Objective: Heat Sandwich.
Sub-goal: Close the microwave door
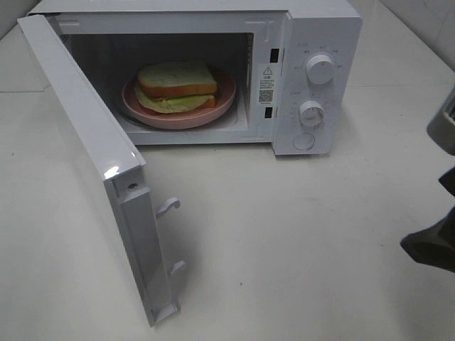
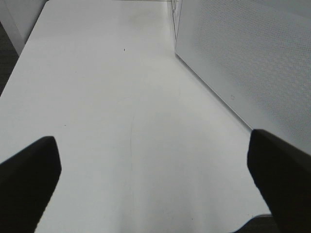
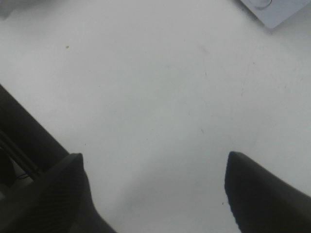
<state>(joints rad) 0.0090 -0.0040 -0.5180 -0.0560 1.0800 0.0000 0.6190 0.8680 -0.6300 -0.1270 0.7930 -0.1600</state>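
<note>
The left gripper (image 2: 151,160) has its fingers wide apart and holds nothing over the white table (image 2: 107,87). The open door (image 2: 243,58) stands just beside it. Far from both grippers, the sandwich (image 1: 178,85) sits on a pink plate (image 1: 226,101) inside the microwave (image 1: 320,28). The right gripper (image 3: 154,165) is spread apart too and empty, maybe close above the table.

White microwave (image 1: 317,35), door (image 1: 89,135) open; pink plate (image 1: 178,118) inside; white table (image 1: 298,241).

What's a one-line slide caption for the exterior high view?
Sandwich sitting on a pink plate inside the white microwave, with the door swung wide open.
</note>
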